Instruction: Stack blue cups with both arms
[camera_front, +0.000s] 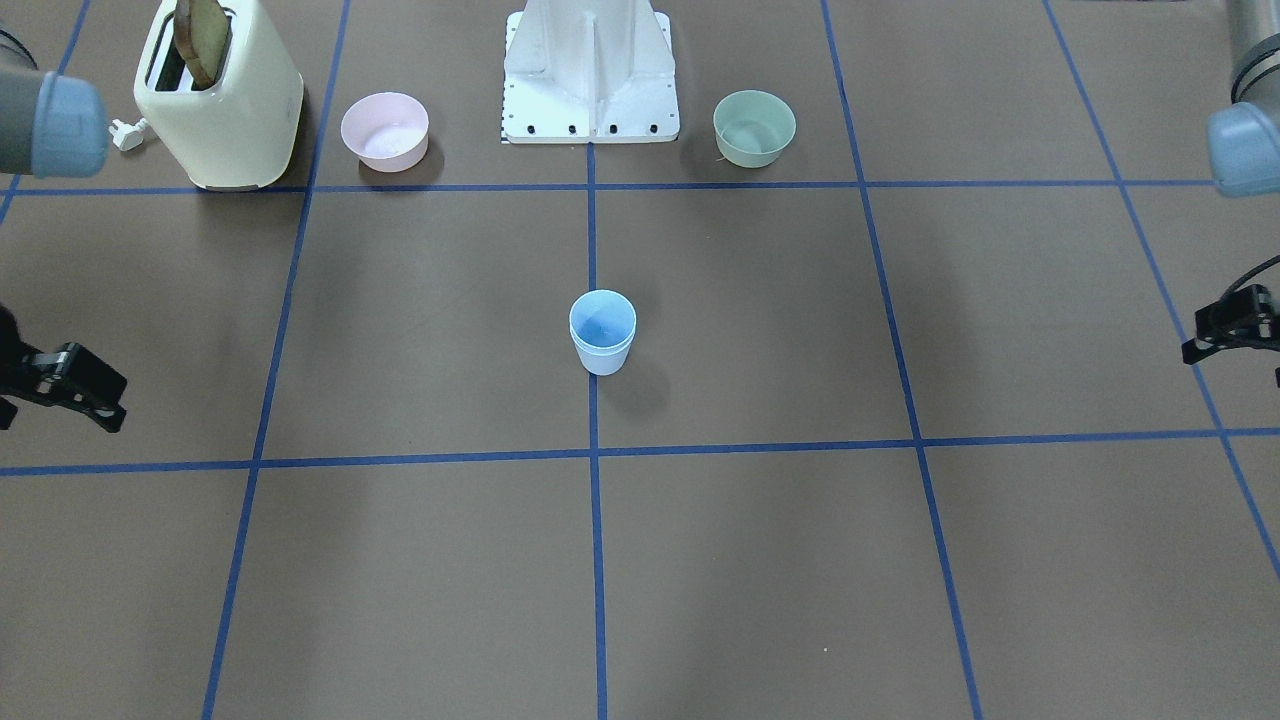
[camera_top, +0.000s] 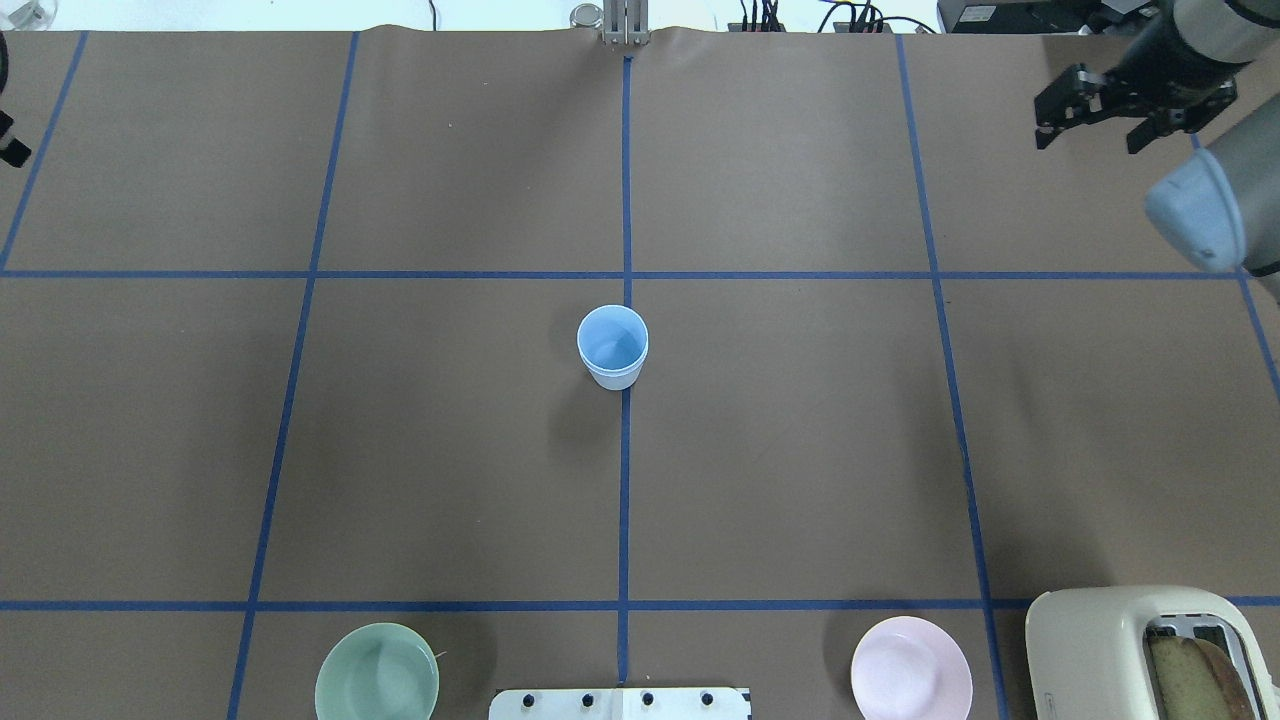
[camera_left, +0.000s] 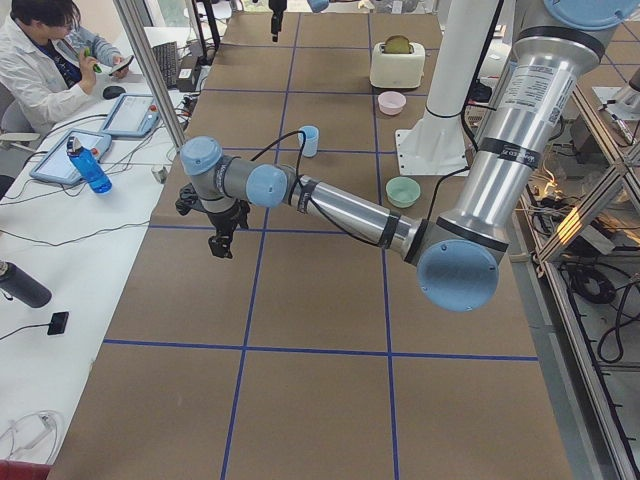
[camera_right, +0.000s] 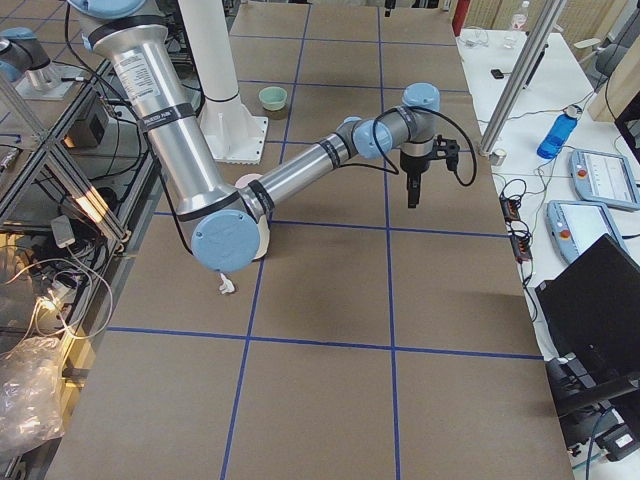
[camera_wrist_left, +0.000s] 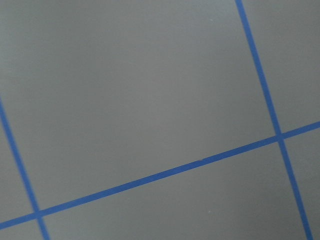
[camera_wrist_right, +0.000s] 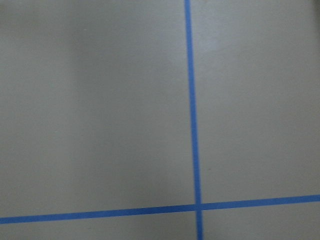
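The two blue cups (camera_front: 603, 340) stand nested one inside the other, upright at the middle of the table on the centre tape line; they also show in the overhead view (camera_top: 612, 348) and the left side view (camera_left: 308, 140). My right gripper (camera_top: 1090, 135) is open and empty, high over the far right part of the table, well away from the cups; it also shows in the front view (camera_front: 55, 410). My left gripper (camera_front: 1238, 362) is partly cut off at the frame edge, looks open and empty, and hangs far to the left of the cups (camera_left: 218, 248).
A pink bowl (camera_top: 911, 668) and a cream toaster (camera_top: 1150, 650) with toast stand near the robot's right side. A mint-green bowl (camera_top: 377, 672) stands on its left side. The white base pedestal (camera_front: 590, 70) is between them. A person sits beyond the far edge (camera_left: 45, 60).
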